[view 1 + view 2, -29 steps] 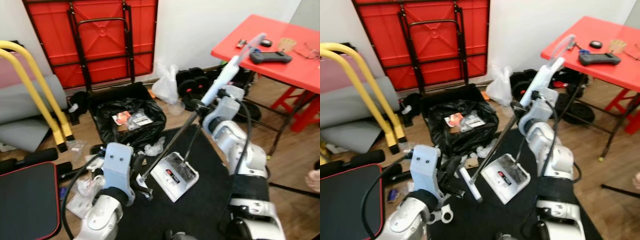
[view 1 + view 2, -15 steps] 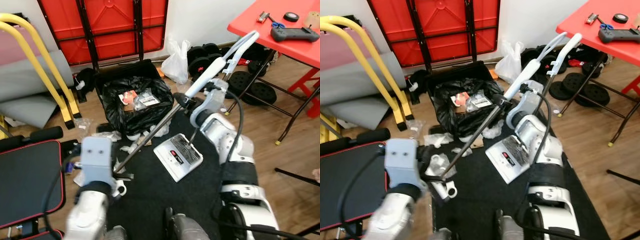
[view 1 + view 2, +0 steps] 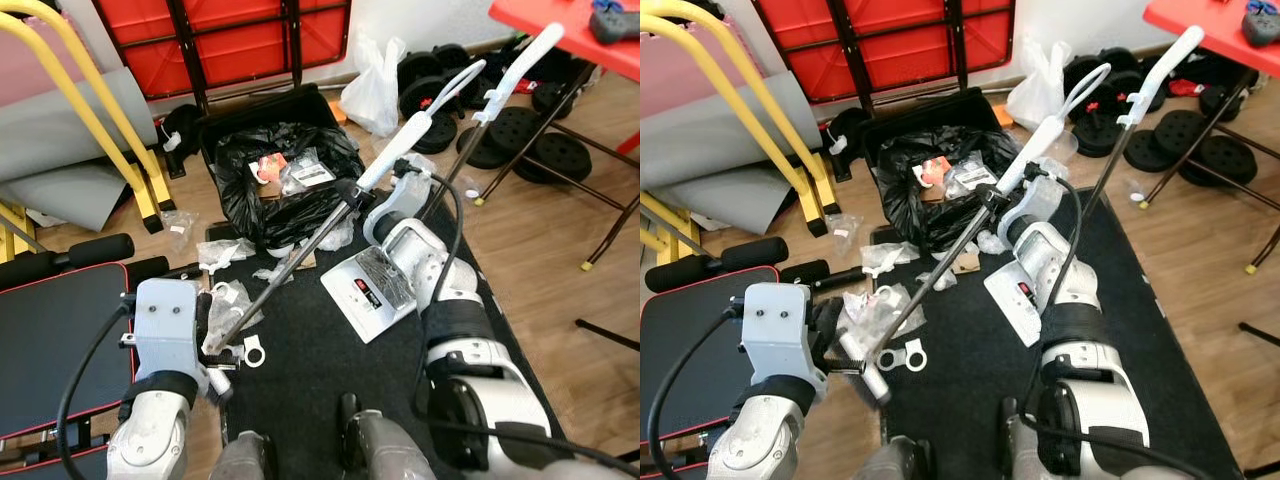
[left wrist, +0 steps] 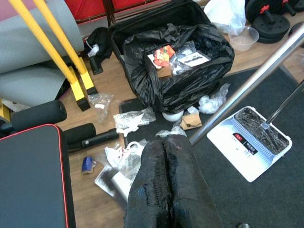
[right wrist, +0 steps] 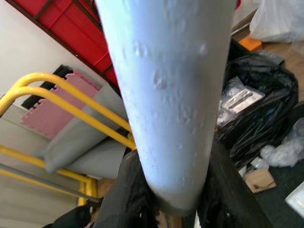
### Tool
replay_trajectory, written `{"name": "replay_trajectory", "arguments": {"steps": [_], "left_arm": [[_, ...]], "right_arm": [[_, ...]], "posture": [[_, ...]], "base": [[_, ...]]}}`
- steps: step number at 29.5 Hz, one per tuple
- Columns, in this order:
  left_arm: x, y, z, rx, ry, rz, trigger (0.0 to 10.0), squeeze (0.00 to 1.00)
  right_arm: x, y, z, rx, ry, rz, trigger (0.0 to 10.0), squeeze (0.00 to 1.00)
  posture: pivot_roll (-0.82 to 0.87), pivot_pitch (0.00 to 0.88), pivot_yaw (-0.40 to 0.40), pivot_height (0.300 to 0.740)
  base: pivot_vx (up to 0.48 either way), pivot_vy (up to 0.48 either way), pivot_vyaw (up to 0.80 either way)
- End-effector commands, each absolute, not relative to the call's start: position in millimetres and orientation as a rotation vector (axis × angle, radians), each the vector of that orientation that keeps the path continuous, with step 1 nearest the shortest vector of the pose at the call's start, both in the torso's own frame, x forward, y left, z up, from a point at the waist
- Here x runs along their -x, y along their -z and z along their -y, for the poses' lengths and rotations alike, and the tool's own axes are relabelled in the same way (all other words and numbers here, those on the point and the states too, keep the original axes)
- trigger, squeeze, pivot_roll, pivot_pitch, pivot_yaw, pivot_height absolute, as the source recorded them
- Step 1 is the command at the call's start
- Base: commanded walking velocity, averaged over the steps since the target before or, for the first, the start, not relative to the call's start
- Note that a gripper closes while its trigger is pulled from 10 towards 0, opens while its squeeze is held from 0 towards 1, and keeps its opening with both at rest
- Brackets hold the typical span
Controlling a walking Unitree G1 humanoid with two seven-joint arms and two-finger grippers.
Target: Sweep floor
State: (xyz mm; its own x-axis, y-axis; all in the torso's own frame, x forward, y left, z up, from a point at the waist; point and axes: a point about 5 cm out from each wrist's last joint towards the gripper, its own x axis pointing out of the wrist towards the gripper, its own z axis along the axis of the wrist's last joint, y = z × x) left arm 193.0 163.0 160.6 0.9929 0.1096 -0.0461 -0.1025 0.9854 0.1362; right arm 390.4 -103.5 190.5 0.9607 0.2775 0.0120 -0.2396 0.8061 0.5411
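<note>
A broom runs slantwise from its pale grip (image 3: 400, 150) down a metal shaft (image 3: 290, 265) to a narrow white head (image 3: 868, 368) on the floor. My right gripper (image 5: 173, 199) is shut on the grip, a black finger on either side. My left gripper (image 4: 164, 142) hangs low by the broom's head, its fingers pressed together, and the shaft (image 4: 247, 90) passes beside them. A white dustpan (image 3: 375, 290) lies on the black mat (image 3: 300, 380), its long handle (image 3: 505, 85) standing up. Plastic wrappers (image 3: 228, 255) and a scrap of cardboard (image 4: 192, 121) litter the floor.
An open black bin bag (image 3: 275, 180) holds wrappers just beyond the litter. A yellow frame (image 3: 90, 110) and a black bench pad (image 3: 50, 330) stand on the left. Weight plates (image 3: 540, 140), a white bag (image 3: 375, 85) and a table leg (image 3: 610, 230) crowd the right.
The camera has tipped down and shifted. The broom's low end has swung left, away from the dustpan towards the wrappers, and my left gripper has gone with it.
</note>
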Motion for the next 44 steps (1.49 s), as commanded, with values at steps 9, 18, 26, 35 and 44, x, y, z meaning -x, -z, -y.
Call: {"name": "replay_trajectory", "arguments": {"steps": [9,18,26,35,44], "left_arm": [[-187,-158,-167,-0.147,-0.16,-0.084,10.0,0.0],[-186,-158,-166,-0.145,-0.153,-0.097,10.0,0.0],[-188,-157,-165,-0.142,-0.151,-0.1,10.0,0.0],[-191,-156,-163,-0.137,-0.149,-0.1,10.0,0.0],[-192,-156,-162,-0.131,-0.151,-0.097,10.0,0.0]], "right_arm": [[-394,-197,103,-0.531,-0.258,-0.007,10.0,0.0],[-398,-200,112,-0.27,-0.243,-0.04,10.0,0.0],[-398,-208,123,-0.21,-0.22,-0.058,10.0,0.0],[-400,-236,138,-0.147,-0.157,-0.016,10.0,0.0],[-399,-247,145,-0.11,-0.116,-0.022,10.0,0.0]], "posture": [[-0.01,0.351,-0.019,0.74],[-0.01,0.355,-0.022,0.74],[-0.03,0.348,-0.022,0.74],[-0.05,0.335,-0.025,0.74],[-0.06,0.332,-0.03,0.74]], "base": [[0.0,0.0,0.0],[0.0,0.0,0.0],[0.0,0.0,0.0],[0.0,0.0,0.0],[0.0,0.0,0.0]]}}
